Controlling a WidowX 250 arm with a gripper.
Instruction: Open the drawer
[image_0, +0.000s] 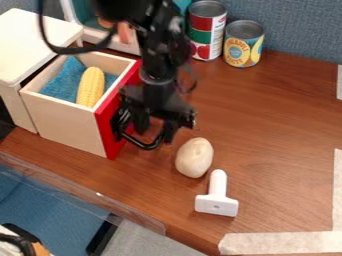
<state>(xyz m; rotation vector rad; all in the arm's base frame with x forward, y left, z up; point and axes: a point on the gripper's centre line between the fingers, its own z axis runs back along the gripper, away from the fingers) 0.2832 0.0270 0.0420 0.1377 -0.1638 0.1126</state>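
"At the left of the bench (280, 135), what are you dealing with?"

"First your pale cabinet (33, 45), the biggest piece there. Out of its right side stands the drawer (67, 122), pulled well open with its inside in view. It looks like plain wood, stiff and fairly light, so expect it to slide easily and perhaps tip or come free if you haul too far."

"And its red front (105, 127)?"

"Rigid, likely smooth. You'd slip on its flat face, so don't pinch there."

"Your end effector (157, 131)?"

"It's just beside that front, at the handle. Black overlaps black, so you cannot tell whether it is wide, narrow or holding anything."

"Does the load matter?"

"A little. The blue cloth (60, 82) is soft and should stay put; the yellow corn (91, 86) could roll if you jerk."

"Then where do you take hold?"

"On the black handle (143, 146), the curved bar. It looks hard and thin, maybe slick; take its middle and draw straight, along the drawer's own line."
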